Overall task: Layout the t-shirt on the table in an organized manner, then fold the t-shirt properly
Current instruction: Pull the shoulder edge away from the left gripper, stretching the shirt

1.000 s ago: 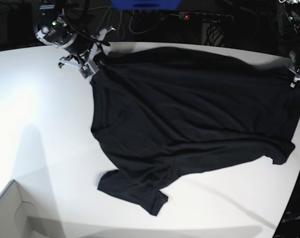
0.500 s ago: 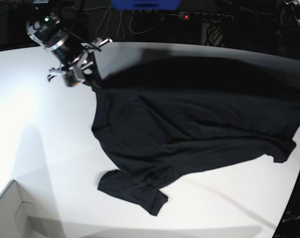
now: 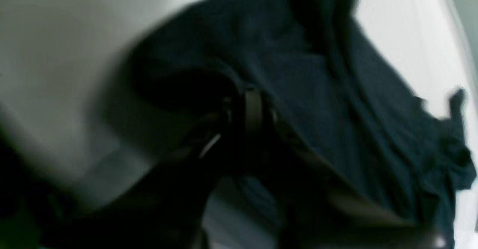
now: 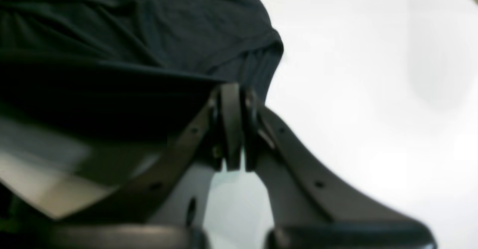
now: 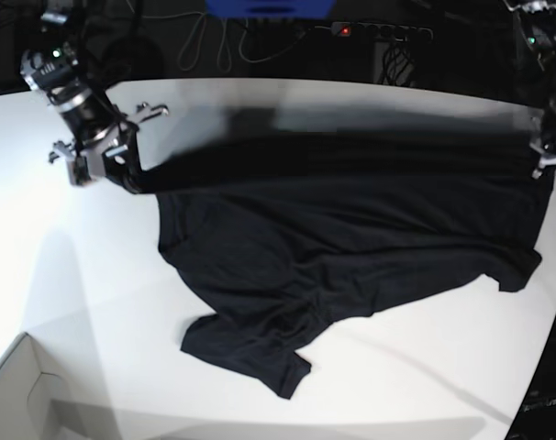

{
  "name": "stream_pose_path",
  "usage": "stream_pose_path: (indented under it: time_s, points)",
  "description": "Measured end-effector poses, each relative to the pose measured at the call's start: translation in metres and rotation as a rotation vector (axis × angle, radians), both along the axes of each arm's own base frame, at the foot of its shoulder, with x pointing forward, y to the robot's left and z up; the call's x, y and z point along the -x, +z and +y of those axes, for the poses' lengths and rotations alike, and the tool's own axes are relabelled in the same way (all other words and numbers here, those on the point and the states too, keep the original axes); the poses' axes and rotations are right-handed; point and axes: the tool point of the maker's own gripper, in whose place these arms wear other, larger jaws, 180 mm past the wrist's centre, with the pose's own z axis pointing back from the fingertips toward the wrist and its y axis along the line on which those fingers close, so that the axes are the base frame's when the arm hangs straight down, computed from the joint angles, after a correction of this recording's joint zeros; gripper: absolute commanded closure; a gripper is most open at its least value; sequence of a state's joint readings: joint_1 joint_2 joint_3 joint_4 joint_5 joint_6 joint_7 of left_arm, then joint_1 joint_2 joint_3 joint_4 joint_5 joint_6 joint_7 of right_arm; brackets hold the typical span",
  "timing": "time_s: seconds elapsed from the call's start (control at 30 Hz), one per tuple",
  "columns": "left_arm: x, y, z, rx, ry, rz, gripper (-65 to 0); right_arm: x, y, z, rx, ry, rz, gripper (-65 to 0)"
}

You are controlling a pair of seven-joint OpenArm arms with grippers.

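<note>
My right claw at upper left and left claw at upper right both clench the plain black t-shirt, stretched over the white table.

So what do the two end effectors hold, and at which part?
Both hold the t-shirt by its far edge: right end effector one corner, left end effector the other.

T-shirt sprawls across the table, far edge strung between the right gripper at left and left gripper at right; box corner front-left.
</note>
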State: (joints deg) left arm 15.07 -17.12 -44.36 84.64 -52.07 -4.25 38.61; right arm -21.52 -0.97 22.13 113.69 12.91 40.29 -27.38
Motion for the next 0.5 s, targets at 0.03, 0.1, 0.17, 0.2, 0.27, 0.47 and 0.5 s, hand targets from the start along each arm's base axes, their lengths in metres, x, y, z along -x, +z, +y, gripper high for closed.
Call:
stream_pose_path:
  time_s: [0.03, 0.1, 0.17, 0.2, 0.27, 0.47, 0.5]
  points:
    - [-0.007, 0.003, -0.003, 0.005, -0.010, -0.015, -0.2, -0.006, 0.003, 0.000, 0.001, 0.001, -0.008, 0.0]
    - [-0.019, 0.015, -0.006, -0.005, -0.019, -0.051, -0.2, -0.016, 0.007, -0.001, 0.015, 0.003, -0.008, 0.0]
    - [-0.029, 0.030, -0.007, -0.023, -0.027, -0.094, -0.2, -0.021, 0.009, -0.005, 0.035, 0.009, -0.005, 0.0]
    - [-0.037, 0.038, -0.007, -0.026, -0.029, -0.119, -0.2, -0.024, 0.008, -0.007, 0.043, 0.013, 0.000, 0.0]
    - [-0.054, 0.053, -0.007, -0.033, -0.031, -0.165, -0.2, -0.031, 0.003, -0.011, 0.052, 0.008, 0.018, 0.0]
    - [-0.091, 0.062, -0.005, 0.005, -0.027, -0.220, -0.2, -0.042, -0.014, -0.022, 0.037, 0.005, 0.056, 0.0]
    - [-0.096, 0.055, -0.010, 0.019, -0.044, -0.202, -0.2, -0.042, -0.020, -0.022, 0.036, 0.003, 0.076, 0.0]
